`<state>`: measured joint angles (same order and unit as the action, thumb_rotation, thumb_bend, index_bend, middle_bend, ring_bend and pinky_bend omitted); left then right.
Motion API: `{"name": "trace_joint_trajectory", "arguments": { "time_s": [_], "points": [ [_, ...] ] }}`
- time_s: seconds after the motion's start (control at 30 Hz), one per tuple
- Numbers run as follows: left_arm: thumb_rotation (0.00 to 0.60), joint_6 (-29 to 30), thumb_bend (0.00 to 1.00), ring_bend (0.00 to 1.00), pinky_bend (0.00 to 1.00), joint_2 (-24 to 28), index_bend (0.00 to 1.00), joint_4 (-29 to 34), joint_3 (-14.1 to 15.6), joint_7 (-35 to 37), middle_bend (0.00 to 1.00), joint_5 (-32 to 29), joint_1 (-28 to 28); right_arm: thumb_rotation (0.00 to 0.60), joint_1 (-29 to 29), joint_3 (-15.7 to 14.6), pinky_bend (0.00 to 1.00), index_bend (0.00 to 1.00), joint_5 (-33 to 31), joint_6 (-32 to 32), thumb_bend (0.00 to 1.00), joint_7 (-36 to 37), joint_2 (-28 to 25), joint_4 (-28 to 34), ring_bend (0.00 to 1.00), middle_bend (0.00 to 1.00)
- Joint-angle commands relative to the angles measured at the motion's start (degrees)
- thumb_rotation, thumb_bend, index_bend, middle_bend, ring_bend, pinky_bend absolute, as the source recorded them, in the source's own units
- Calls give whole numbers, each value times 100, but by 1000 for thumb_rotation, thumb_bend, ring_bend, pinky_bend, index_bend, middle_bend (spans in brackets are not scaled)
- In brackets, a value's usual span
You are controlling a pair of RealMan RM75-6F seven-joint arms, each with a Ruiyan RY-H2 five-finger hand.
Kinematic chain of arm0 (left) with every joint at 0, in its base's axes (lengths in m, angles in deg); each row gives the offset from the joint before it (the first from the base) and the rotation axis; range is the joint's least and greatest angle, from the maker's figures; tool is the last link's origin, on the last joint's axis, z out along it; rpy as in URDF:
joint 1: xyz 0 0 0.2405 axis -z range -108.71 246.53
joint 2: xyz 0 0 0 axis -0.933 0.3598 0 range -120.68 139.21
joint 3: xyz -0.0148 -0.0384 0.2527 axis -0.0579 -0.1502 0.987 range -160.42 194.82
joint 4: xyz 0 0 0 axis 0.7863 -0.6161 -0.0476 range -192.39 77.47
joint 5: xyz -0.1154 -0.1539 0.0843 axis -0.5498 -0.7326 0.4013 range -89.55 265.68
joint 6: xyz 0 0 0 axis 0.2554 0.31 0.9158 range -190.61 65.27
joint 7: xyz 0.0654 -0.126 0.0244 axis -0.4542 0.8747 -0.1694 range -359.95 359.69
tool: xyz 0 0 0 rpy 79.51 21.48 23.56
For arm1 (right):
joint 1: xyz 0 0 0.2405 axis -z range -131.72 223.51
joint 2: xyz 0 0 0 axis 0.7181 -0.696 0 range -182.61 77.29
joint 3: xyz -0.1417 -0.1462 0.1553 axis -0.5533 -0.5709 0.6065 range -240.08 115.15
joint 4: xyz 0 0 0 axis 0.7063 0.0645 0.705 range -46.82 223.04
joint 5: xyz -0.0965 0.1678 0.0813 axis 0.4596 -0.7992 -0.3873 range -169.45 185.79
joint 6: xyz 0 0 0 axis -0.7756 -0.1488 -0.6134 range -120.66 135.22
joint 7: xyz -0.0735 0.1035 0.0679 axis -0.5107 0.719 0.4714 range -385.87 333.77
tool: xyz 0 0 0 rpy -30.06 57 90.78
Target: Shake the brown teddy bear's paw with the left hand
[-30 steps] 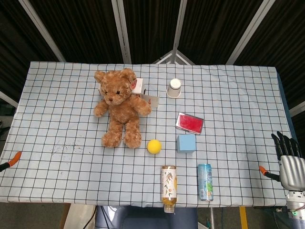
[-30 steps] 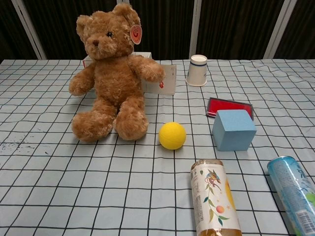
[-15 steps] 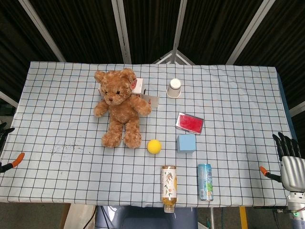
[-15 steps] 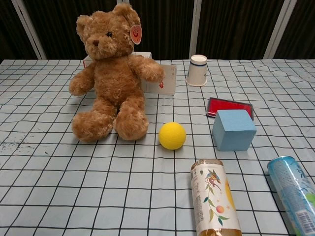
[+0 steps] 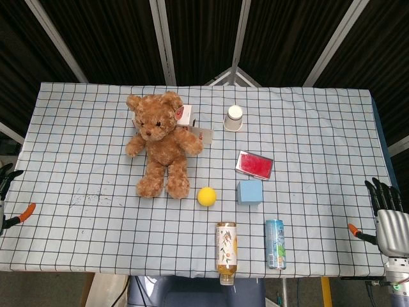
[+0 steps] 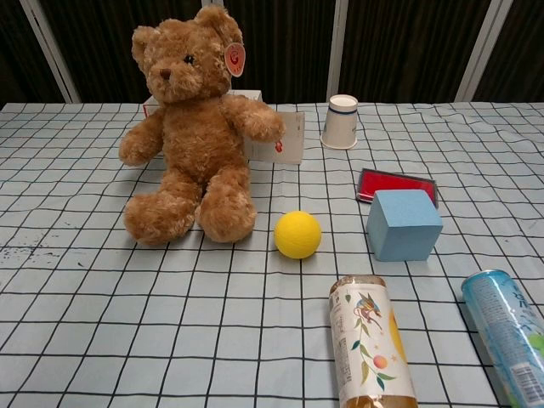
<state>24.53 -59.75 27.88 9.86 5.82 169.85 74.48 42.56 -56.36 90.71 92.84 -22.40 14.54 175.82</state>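
- Reaching had barely begun: the left robot hand (image 5: 5, 181) showed only as dark fingers and an orange-tipped thumb at the left edge of the desk (image 5: 77, 211), well apart from the teddy bear (image 5: 160, 144), and whether its fingers were spread or curled could not be told.
- The right robot hand (image 5: 388, 214) hung off the desk's right edge, fingers straight and apart, holding nothing.
- The bear sat upright in the rear left part of the checked cloth, both arms out to the sides, its nearer paw (image 6: 138, 147) free.
- Judging from this, the next move called for carrying the left robot hand across the cloth to that paw and closing gently around it.
- Counted: one bear, one yellow ball (image 6: 297, 234), one blue block (image 6: 404, 223), one red case (image 6: 395, 184), one paper cup (image 6: 341, 121), one bottle (image 6: 370, 344), one can (image 6: 507, 327), one white box (image 5: 185, 116) behind the bear.
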Motion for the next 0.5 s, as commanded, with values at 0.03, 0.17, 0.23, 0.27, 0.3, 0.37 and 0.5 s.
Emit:
{"name": "trace_joint_trajectory", "arguments": {
  "time_s": [0.03, 0.17, 0.23, 0.27, 0.3, 0.37, 0.5],
  "points": [
    [600, -249, 321, 0, 0, 60, 191, 21, 67, 313, 89, 102, 107, 600, 6, 5, 0, 55, -9, 4, 130, 9, -9, 4, 0, 16],
    [600, -1082, 312, 0, 0, 401, 191, 251, 177, 2358, 100, 385, 497, 600, 18, 13, 0, 55, -13, 34, 130, -8, -10, 23, 0, 16],
    [600, -1557, 307, 0, 0, 660, 191, 374, 156, 4253, 104, 558, 795, 600, 22, 4, 0, 55, 15, 50, 131, -4, -17, 45, 0, 16],
    [600, -1675, 303, 0, 0, 742, 191, 369, 151, 4889, 109, 632, 888, 600, 24, 0, 0, 55, 23, 52, 131, -2, -19, 50, 0, 16],
    [600, -1842, 300, 0, 0, 844, 191, 363, 119, 5948, 113, 716, 1040, 600, 26, -3, 0, 55, 30, 56, 131, 5, -24, 56, 0, 16],
    [600, -2074, 291, 0, 0, 955, 192, 180, 77, 7551, 127, 853, 1296, 600, 30, 4, 0, 55, 23, 61, 131, 23, -30, 56, 0, 16],
    [600, -2762, 273, 0, 0, 812, 193, -425, -12, 9149, 163, 693, 1800, 600, 28, 21, 0, 55, -25, 35, 130, 58, -32, 23, 0, 16]
  ]
}}
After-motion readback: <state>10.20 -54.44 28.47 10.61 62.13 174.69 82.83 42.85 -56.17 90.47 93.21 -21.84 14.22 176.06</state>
